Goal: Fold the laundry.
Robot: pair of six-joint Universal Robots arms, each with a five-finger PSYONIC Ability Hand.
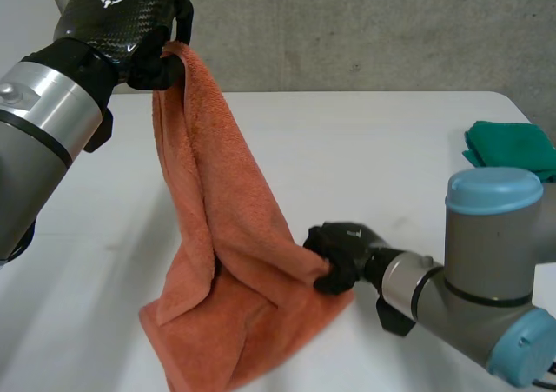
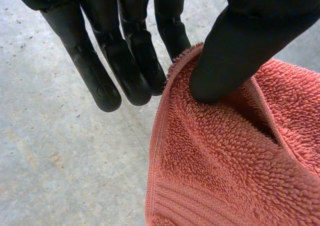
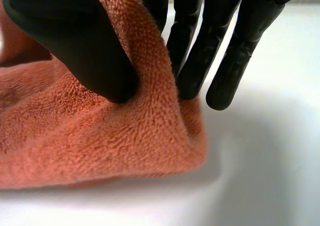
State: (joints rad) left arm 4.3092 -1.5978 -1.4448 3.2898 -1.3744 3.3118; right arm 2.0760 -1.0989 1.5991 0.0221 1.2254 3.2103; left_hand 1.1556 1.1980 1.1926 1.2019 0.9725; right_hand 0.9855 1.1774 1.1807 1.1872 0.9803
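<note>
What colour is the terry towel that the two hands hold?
The terry towel is a plain salmon orange, without pattern. The left wrist view shows it best.

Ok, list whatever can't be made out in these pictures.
- Head view: the green cloth is cut off by the edge and, low down, by the right arm, so its full shape is unknown.
- Head view: the towel bunches on the table, with its lowest part cut off by the picture's bottom edge.
- Left wrist view: the towel hides where the left hand touches behind it.
- Right wrist view: the same goes for the right hand.
</note>
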